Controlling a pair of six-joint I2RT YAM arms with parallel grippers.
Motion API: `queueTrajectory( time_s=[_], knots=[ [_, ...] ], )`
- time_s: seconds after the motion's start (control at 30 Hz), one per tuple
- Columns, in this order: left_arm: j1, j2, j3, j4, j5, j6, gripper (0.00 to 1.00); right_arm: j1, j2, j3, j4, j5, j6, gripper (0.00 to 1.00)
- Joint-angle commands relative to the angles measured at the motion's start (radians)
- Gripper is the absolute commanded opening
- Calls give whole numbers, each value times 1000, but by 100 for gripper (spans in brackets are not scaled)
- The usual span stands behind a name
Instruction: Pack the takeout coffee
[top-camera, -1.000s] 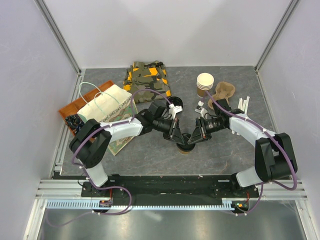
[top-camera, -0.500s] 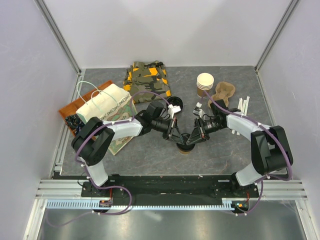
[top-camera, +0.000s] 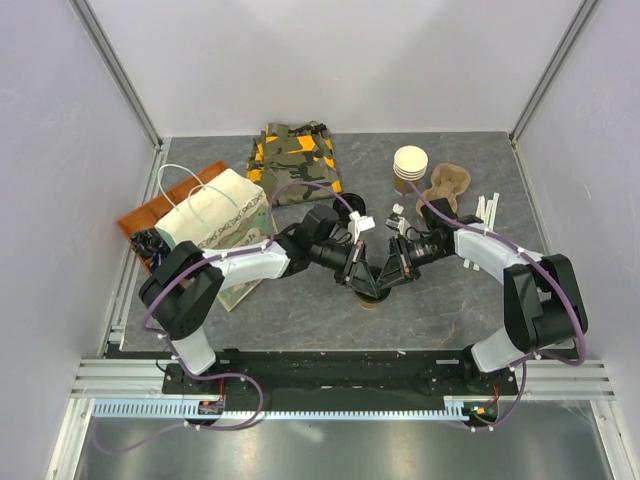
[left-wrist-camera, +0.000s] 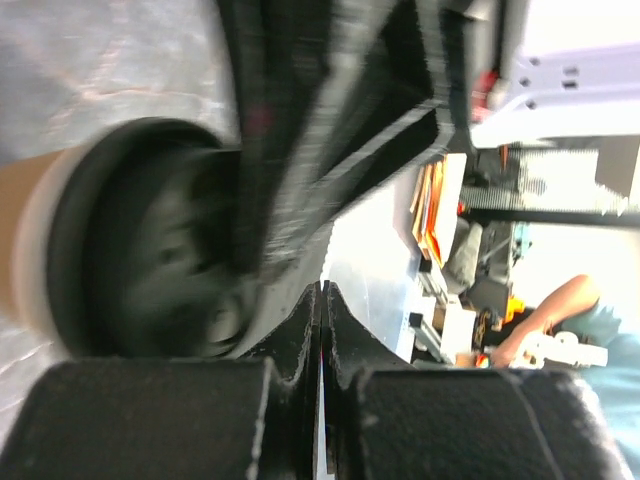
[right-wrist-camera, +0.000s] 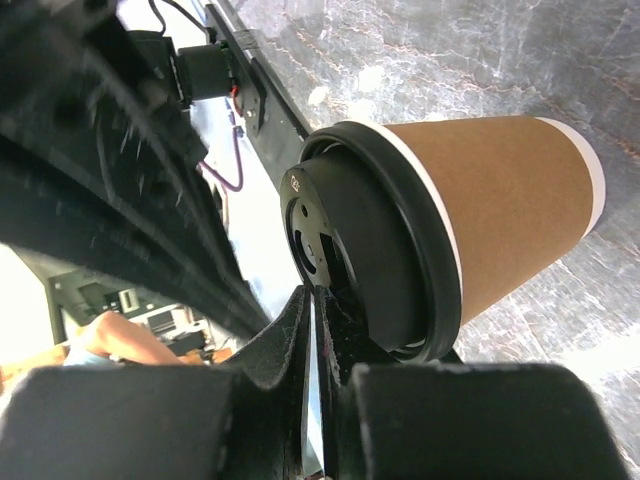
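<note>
The takeout coffee (top-camera: 372, 297), a brown paper cup with a black lid, stands upright on the grey table in front of both arms. Both grippers meet right above it. My left gripper (top-camera: 360, 276) is shut with nothing between its fingers, its tips over the middle of the lid; the left wrist view shows the blurred lid (left-wrist-camera: 130, 250) left of the closed tips (left-wrist-camera: 321, 290). My right gripper (top-camera: 386, 277) is shut too, with only a thin slit between the fingers. Its tips (right-wrist-camera: 316, 296) rest against the top of the lid (right-wrist-camera: 360, 240), and the cup wall (right-wrist-camera: 500, 180) is free.
A printed paper bag (top-camera: 210, 215) lies on its side at the left, next to an orange tray (top-camera: 145, 218). A camouflage cloth (top-camera: 295, 155) lies at the back. A stack of lidless cups (top-camera: 409, 165), a brown cardboard holder (top-camera: 447, 185) and white sticks (top-camera: 487, 210) are at the back right.
The left gripper has stayed shut and its wrist has shifted right, closer over the cup. The right gripper's jaws have narrowed to a slit. The cup has stayed in place.
</note>
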Motion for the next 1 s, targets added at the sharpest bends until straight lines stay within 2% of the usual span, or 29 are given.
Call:
queueTrajectory(
  time_s=[0.0,0.23,0.57,0.8,0.97],
  knots=[
    [-11,-31,26,22,-11,12,2,1,-32,3,5,32,-35,11],
    [19,-4,-51,45,-28,-20,2,1,-47,24,-1,9,-37,10],
    [26,101,-23,56,-25,-63,2,1,-67,24,-10,-5,-41,11],
    [24,62,-12,89,14,-72,2,1,-75,14,-9,8,-43,12],
    [19,-4,-11,129,63,-74,2,1,-84,53,-29,-98,-60,11]
  ],
)
